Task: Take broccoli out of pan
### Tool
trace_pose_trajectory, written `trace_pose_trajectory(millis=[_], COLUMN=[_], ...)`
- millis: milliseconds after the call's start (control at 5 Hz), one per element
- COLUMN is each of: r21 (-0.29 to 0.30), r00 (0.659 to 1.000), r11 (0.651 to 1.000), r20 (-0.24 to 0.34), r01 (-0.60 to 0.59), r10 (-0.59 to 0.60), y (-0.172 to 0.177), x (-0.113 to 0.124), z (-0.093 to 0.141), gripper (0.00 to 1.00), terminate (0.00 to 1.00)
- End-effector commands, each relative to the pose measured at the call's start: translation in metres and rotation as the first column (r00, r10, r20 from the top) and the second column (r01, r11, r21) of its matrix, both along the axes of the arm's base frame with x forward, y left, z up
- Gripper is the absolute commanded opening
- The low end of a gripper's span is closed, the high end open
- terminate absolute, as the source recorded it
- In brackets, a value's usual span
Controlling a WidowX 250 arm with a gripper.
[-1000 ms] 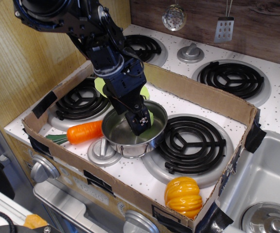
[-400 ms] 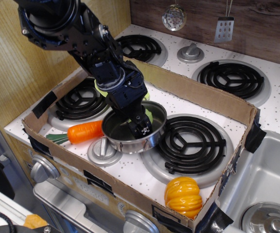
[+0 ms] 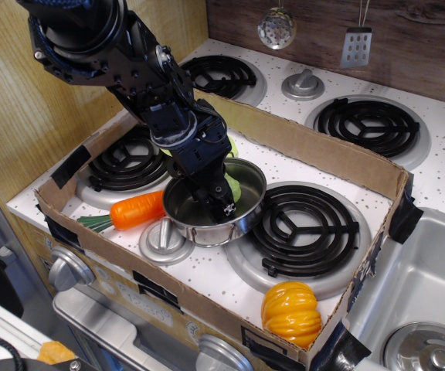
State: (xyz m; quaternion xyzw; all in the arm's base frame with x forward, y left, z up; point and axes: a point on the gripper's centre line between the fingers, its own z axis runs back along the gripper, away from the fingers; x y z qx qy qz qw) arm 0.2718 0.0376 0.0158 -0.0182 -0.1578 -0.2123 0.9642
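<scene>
The pan (image 3: 189,219) is a shiny steel pot on the stove top inside the cardboard box, between two burners. The broccoli (image 3: 239,188) shows as a pale-green lump inside the pan against its far right wall. My gripper (image 3: 222,205) reaches steeply down into the pan from the upper left. Its dark fingertips are low inside the pan, just left of and touching or nearly touching the broccoli. The arm hides how the jaws stand.
An orange carrot (image 3: 136,210) lies left of the pan, next to a grey knob disc (image 3: 164,240). A lime-green plate (image 3: 232,144) peeks out behind the arm. An orange pumpkin (image 3: 290,311) sits at the front right. Cardboard walls (image 3: 307,144) ring the area.
The gripper has sunk a little deeper into the pan. The pan has shifted slightly.
</scene>
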Motion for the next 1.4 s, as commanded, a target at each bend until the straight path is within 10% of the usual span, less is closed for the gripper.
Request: trace_pose_trajectory(millis=[0, 600, 1200], r21=[0.056, 0.072, 0.067], r00=[0.999, 1.0, 0.997], r11=[0.998, 0.997, 0.996], r20=[0.023, -0.009, 0.046], r01=[-0.033, 0.024, 0.065], r10=[0.032, -0.023, -0.068], y=[-0.002, -0.022, -0.034], x=[-0.003, 0.021, 0.074], z=[0.04, 0.076, 0.037], gripper=[0.0, 0.0, 0.0], terminate=[0.0, 0.0, 0.0])
